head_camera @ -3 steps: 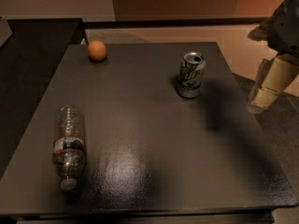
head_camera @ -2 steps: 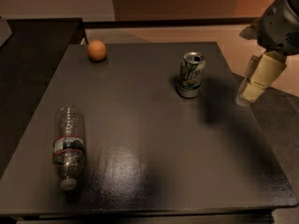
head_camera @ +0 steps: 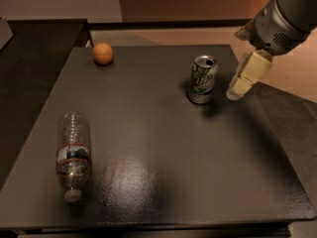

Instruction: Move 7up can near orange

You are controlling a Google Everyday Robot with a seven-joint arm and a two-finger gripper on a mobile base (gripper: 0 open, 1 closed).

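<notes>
Down in the lower left, nearest us, the bottle (head_camera: pixel 73 157) lies on its side on the dark surface (head_camera: pixel 163 182), cap toward the bottom edge, and it hasn't budged. Nothing to do with this job anyway.

Up to the middle right, and here's the action: the gripper (head_camera: pixel 235 92) has slid in from the right edge of the frame over the last second and now hangs just right of the can (head_camera: pixel 202 79). It's close, but there's a sliver of gap showing, so not touching. It is spread, not pressed together, though from this angle it shows side-on, as one pale block. The can stands upright, right of centre, exactly where it stood a second ago.

Far upper left, the orange (head_camera: pixel 102 53) sits near the back edge of the surface, unmoved, well apart from the can.

So what does it mean? This looks like the approach closing out: the arm is lining up on the can, the grasp isn't made yet, and the whole carry across to the upper left is ahead.
</notes>
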